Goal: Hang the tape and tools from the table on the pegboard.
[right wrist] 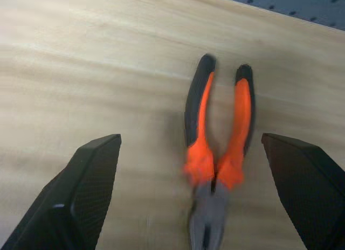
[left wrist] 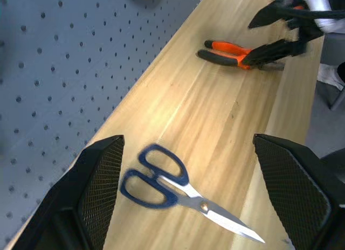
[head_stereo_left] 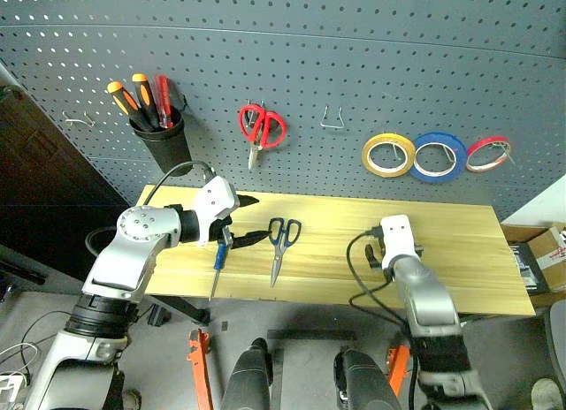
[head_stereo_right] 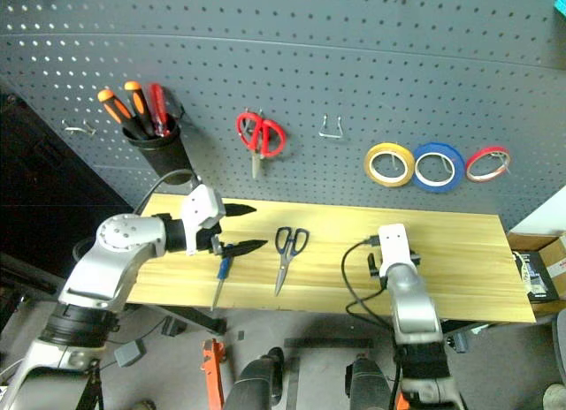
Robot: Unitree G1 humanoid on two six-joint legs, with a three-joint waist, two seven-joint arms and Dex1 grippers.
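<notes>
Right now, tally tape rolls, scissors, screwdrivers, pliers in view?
Tape rolls: 3 — yellow, blue, red
Scissors: 2 — red-handled, blue-handled
Screwdrivers: 4 — three in the cup, blue-handled
Pliers: 1
Total: 10

No readable text, labels or numbers (tools unmarked)

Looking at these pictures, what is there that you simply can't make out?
- Pliers: jaw tips cut off by the right wrist view's bottom edge; in the head views the right tool covers them.
- Blue-handled screwdriver: its handle top sits behind the left tool.
- Black cup: hides the shafts of the screwdrivers standing in it.
</notes>
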